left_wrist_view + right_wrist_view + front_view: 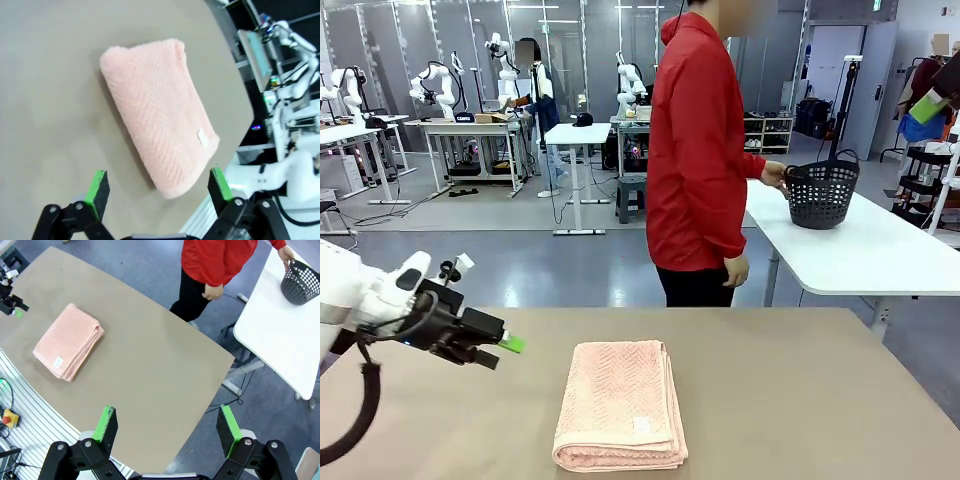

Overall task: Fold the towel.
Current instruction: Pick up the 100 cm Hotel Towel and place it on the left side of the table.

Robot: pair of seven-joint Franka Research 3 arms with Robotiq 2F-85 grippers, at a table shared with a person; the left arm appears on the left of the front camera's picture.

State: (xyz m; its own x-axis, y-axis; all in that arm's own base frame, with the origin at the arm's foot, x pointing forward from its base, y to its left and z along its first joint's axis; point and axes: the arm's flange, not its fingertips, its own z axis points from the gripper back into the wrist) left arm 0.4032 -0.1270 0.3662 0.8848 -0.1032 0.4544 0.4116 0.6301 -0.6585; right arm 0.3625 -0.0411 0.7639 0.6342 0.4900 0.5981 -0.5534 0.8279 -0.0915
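Note:
The salmon-pink towel (620,403) lies folded into a thick rectangle on the tan table (800,400), near its front edge and a little left of centre. A small white label shows near its front end. From the left wrist the towel (160,137) lies beyond the open fingers, and the right wrist camera shows the towel (67,341) from high up. My left gripper (505,345) hovers open to the towel's left, a short gap away, nothing between its green pads. My right gripper (167,427) stands open high above the table's edge, holding nothing.
A person in a red jacket (698,150) stands at the far side, turned right, one hand on a black basket (820,193) that rests on a white table (880,250) behind.

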